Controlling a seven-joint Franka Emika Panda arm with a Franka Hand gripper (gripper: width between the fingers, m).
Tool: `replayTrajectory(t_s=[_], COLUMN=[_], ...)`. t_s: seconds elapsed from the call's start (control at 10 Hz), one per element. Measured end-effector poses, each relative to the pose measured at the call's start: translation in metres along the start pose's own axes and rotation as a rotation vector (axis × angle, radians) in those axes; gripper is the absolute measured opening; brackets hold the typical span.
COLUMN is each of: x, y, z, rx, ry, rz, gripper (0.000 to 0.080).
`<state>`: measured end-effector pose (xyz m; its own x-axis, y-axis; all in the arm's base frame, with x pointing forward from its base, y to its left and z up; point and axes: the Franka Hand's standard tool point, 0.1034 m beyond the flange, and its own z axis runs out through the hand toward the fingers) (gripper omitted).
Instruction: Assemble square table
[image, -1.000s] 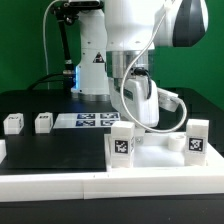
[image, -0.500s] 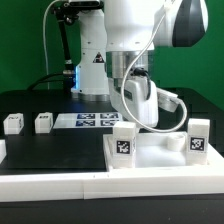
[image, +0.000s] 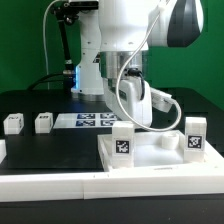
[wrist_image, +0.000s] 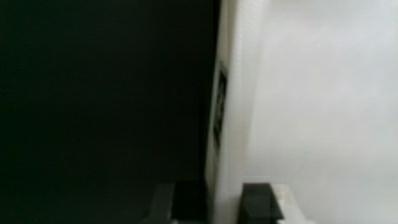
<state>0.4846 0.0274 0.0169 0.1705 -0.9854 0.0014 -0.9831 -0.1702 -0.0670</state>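
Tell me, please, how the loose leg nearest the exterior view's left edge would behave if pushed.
The leg looks short and blocky, so it would probably slide rather than roll or tip. It seems rigid plastic, likely light. The dark table looks smooth, so it might skid.

1. Square table slab (image: 155, 158): white.
2. Its left upright leg (image: 122, 141) and right upright leg (image: 195, 137): white, with black-and-white square tags.
3. Far-left loose leg (image: 13, 123) and neighbouring loose leg (image: 43, 122): white, tagged alike.
4. Marker board (image: 95, 121): white, black tag patterns.
5. Tabletop (image: 50, 150): black.
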Motion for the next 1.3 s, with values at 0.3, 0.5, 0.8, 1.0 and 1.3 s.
replayTrajectory(t_s=[0.3,0.5,0.8,1.0,1.3], x=[0.005,0.022,0.042,0.041,0.042], y=[0.003,0.009,0.014,0.013,0.013], z=[0.0,-0.001,-0.001,-0.001,-0.001], rx=[-0.006,-0.025,-0.043,-0.042,-0.043], ry=[0.005,0.001,-0.026,-0.023,-0.022], rz=[-0.088,-0.181,-0.271,-0.267,-0.257], gripper=[0.007,0.0071,0.007,0.0069,0.0069])
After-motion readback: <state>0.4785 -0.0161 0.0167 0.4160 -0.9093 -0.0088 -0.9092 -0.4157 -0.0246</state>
